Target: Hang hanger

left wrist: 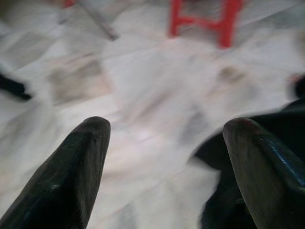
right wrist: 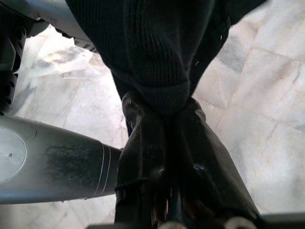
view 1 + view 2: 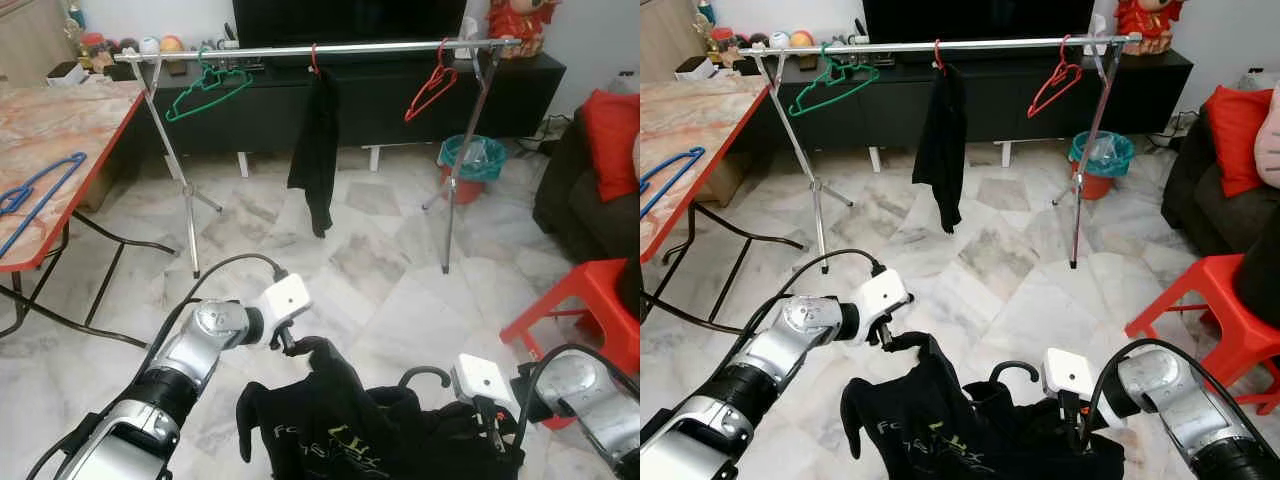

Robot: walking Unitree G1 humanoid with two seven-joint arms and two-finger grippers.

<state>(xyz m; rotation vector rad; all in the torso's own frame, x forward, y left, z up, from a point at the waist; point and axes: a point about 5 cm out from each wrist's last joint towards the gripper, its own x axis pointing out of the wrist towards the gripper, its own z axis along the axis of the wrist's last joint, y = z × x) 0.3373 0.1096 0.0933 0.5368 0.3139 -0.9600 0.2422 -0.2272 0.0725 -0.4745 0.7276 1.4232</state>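
A black garment (image 3: 340, 420) on a black hanger, its hook (image 3: 425, 374) poking up, hangs low over the floor between my arms. My right gripper (image 2: 164, 107) is shut on a fold of the black knit fabric at the garment's right end (image 3: 1075, 425). My left gripper (image 3: 289, 345) is open beside the garment's raised left shoulder; its two fingers (image 1: 90, 157) stand wide apart with the cloth (image 1: 218, 195) next to one of them. Farther off stands the silver rail (image 3: 320, 48), carrying a green hanger (image 3: 205, 90), a red-hooked hanger with a black garment (image 3: 318, 130) and a red hanger (image 3: 432, 85).
A marble-top table (image 3: 60, 130) with a blue hanger (image 3: 35, 195) stands at the left. A red stool (image 3: 570, 300) is close on the right, with a dark sofa and red cushion (image 3: 610, 130) behind it. A teal bin (image 3: 470, 160) sits by the rail's right leg.
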